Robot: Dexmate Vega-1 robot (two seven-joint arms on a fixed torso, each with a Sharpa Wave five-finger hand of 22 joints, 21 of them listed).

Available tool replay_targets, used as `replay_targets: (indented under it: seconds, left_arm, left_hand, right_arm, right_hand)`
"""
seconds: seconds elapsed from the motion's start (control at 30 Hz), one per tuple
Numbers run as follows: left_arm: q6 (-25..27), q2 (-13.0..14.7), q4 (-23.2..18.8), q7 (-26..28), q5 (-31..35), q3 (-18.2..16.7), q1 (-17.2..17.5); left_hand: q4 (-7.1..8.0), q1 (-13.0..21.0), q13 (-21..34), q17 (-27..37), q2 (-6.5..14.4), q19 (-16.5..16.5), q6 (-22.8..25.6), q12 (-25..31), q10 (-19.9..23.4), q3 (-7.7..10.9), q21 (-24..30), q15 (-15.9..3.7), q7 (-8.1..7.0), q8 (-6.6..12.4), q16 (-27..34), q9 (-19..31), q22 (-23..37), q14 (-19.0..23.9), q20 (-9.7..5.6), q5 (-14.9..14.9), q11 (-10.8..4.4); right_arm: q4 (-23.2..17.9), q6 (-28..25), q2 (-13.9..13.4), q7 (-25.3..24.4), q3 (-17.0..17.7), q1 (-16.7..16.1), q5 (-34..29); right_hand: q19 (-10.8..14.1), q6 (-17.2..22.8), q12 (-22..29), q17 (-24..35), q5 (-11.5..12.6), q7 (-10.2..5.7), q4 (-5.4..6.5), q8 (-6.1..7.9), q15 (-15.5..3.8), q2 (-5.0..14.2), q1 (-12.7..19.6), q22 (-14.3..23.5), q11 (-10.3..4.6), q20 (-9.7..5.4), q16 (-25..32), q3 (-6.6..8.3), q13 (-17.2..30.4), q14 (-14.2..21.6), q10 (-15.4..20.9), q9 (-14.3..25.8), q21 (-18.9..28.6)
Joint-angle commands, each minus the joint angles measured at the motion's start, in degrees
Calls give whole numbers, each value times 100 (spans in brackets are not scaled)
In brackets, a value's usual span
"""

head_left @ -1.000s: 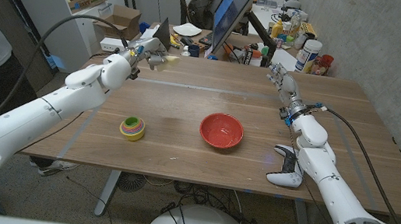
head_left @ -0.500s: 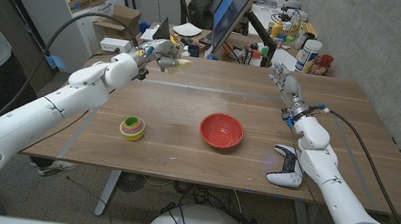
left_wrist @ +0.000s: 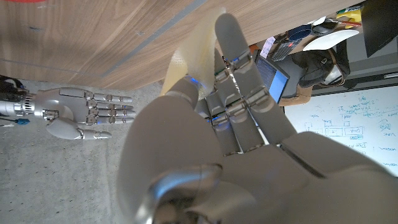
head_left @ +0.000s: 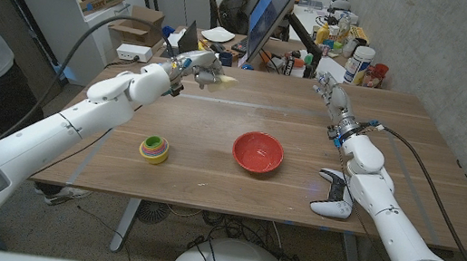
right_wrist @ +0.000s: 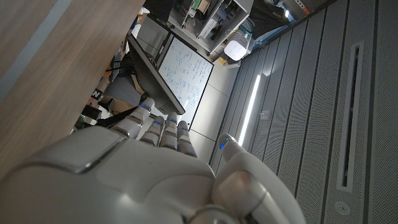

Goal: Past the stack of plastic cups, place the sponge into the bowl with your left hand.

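Above the table's far edge, left robot hand [head_left: 201, 68] seemingly grips the sponge [head_left: 225, 78]

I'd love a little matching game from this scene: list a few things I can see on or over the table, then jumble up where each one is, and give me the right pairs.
Things:
1. sponge
2. bowl
3. stack of plastic cups
4. game controller

Places:
A. on the table beside the right arm, near the front edge
B. middle of the table, red and with nothing in it
C. held in the left hand above the far part of the table
D. on the table to the robot's left of the bowl

Pairs: 1-C, 2-B, 3-D, 4-A
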Motion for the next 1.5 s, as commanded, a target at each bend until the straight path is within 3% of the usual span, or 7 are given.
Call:
replay_targets:
  seconds: [0.03,0.47,0.8,0.9,0.97,1.07,1.5]
  left_arm:
    - [-402,-50,8,-221,17,1,-54]
    - [-1179,-123,-147,-528,80,101,-85]
    - [-1481,-268,-291,-901,194,217,-111]
    - [-1561,-312,-346,-1000,245,249,-119]
    - [-1651,-360,-378,-1098,273,309,-144]
    - [-1713,-418,-386,-1229,303,357,-176]
    - [-2150,-697,-102,-1496,186,491,-282]
  left_hand:
    - [83,22,28,35,88,-310,259,6,655,43,58,-853,187,1,47,19,-4,1076,-184,49,-530]
    - [94,-9,50,61,83,-364,265,-23,665,38,115,-850,147,-28,60,21,-11,1090,-180,54,-572]
    - [94,-23,60,81,76,-395,274,-47,679,37,168,-853,118,-51,64,23,-17,1083,-176,58,-629]
    - [98,-32,66,87,75,-409,277,-54,681,35,181,-851,114,-57,63,24,-19,1079,-175,59,-576]
    - [97,-35,67,93,75,-413,291,-62,691,37,202,-850,99,-61,64,25,-22,1075,-171,60,-645]
    - [98,-45,73,101,71,-432,291,-74,694,36,223,-851,97,-72,62,26,-25,1068,-173,61,-599]
    - [111,-80,91,118,69,-487,295,-112,691,34,285,-846,72,-101,50,29,-36,1033,-173,65,-623]
  right_arm:
    - [27,-12,22,-51,-66,80,-53]
    - [34,-7,24,-66,-88,113,-72]
    - [-18,14,-22,-47,-38,44,-6]
    - [-34,16,-37,-53,-28,26,-3]
    - [-12,53,-46,-30,-4,2,33]
    - [9,71,-45,-37,22,-14,60]
    - [154,148,-46,39,45,36,78]
  right_hand:
    - [37,21,9,0,29,14,-3,11,-26,170,19,28,-19,-131,12,-15,23,22,53,23,-4]
    - [41,25,9,0,30,18,-3,11,-23,172,21,27,1,-135,13,-17,23,27,57,23,-2]
    - [38,25,3,0,31,21,-3,10,-27,174,21,27,-10,-138,11,-20,23,25,43,23,-3]
    - [39,26,5,0,31,23,-3,10,-21,174,21,27,-13,-138,11,-20,23,27,49,23,-3]
    - [38,26,6,0,31,21,-3,10,-27,174,21,27,-9,-139,11,-21,23,26,52,23,-4]
    - [38,27,7,0,31,17,-3,10,-23,175,22,27,-6,-139,11,-21,23,27,54,23,-4]
    - [39,31,8,-1,32,15,-4,10,-27,177,25,27,5,-142,12,-24,23,32,60,23,-3]
